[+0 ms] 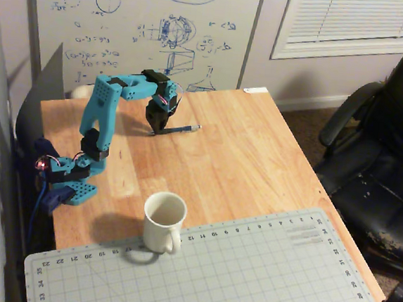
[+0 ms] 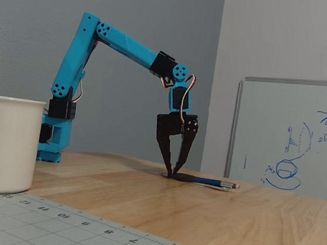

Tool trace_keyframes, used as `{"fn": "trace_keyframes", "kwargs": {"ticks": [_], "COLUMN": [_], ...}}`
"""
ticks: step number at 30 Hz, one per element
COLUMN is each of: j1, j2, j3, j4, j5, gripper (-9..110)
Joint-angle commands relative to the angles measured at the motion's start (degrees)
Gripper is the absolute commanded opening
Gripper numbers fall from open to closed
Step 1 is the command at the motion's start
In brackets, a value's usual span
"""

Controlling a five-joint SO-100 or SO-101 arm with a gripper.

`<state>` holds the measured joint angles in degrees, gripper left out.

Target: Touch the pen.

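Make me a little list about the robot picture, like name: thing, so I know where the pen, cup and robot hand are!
pen: lying flat on the wooden table, near the whiteboard
gripper: pointing down, tips close together at the pen's dark end, seemingly touching it
mug: white, upright, at the edge of the grey mat, far from the pen
chair: black, beside the table
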<state>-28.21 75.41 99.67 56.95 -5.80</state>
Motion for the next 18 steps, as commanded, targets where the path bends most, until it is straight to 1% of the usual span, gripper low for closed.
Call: {"fn": "trace_keyframes", "kwargs": {"ticks": [1, 18], "j1": [-0.3, -0.1], "j2": [1.1, 1.1], "j3": [-4.3, -4.3], "j4": [-0.5, -0.5], "j5": [0.0, 0.4], "gripper": [1, 1]}}
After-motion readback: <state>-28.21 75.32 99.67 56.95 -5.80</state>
